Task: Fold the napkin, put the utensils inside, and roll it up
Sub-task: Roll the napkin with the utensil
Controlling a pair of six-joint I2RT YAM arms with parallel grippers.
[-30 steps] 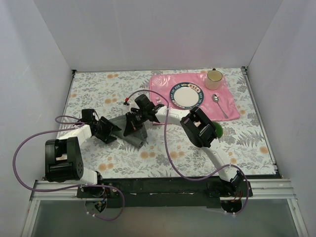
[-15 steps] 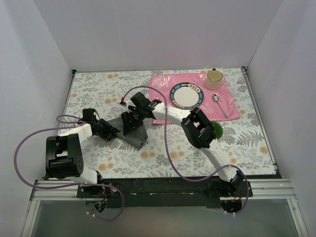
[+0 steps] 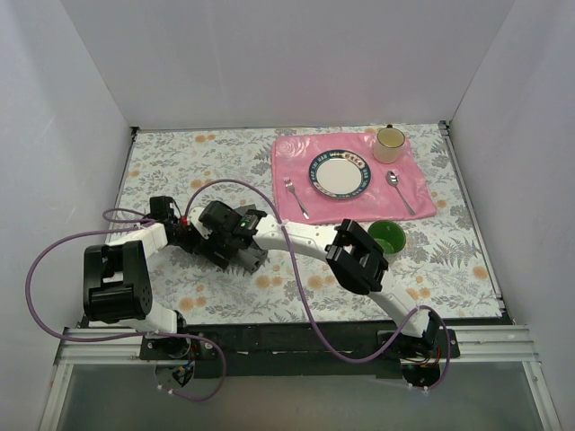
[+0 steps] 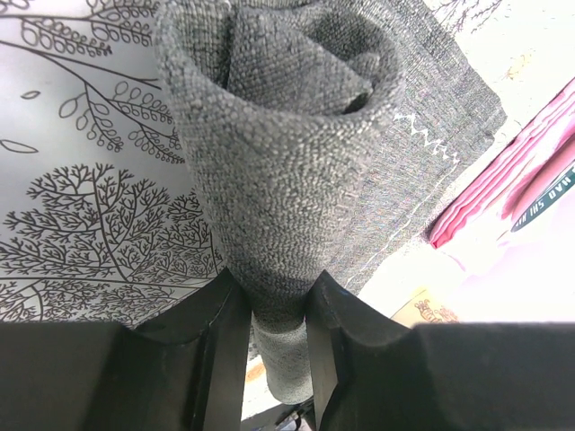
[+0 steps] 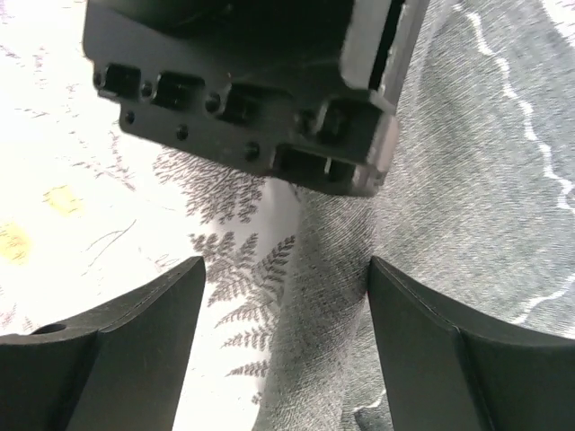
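The dark grey napkin (image 4: 287, 135) is rolled into a loose tube on the flowered table, and my left gripper (image 4: 274, 296) is shut on the roll's near end. From above a grey corner and the rolled end of the napkin (image 3: 254, 259) show past both wrists. My right gripper (image 5: 283, 296) hovers open astride the napkin's rolled edge, with the roll between its fingers, facing the left gripper's black body (image 5: 252, 81). Seen from above, the left gripper (image 3: 196, 236) and the right gripper (image 3: 213, 242) almost meet. A fork (image 3: 295, 197) and a spoon (image 3: 398, 190) lie on the pink mat (image 3: 422, 202).
On the pink mat stand a plate (image 3: 340, 172) and a cream cup (image 3: 389, 144). A green bowl (image 3: 386, 238) sits beside the right arm's elbow. Purple cables loop over the table's left half. White walls close in three sides.
My right gripper opened and swung left and nearer, up to the left gripper, uncovering the fork. My left gripper closed on the napkin roll.
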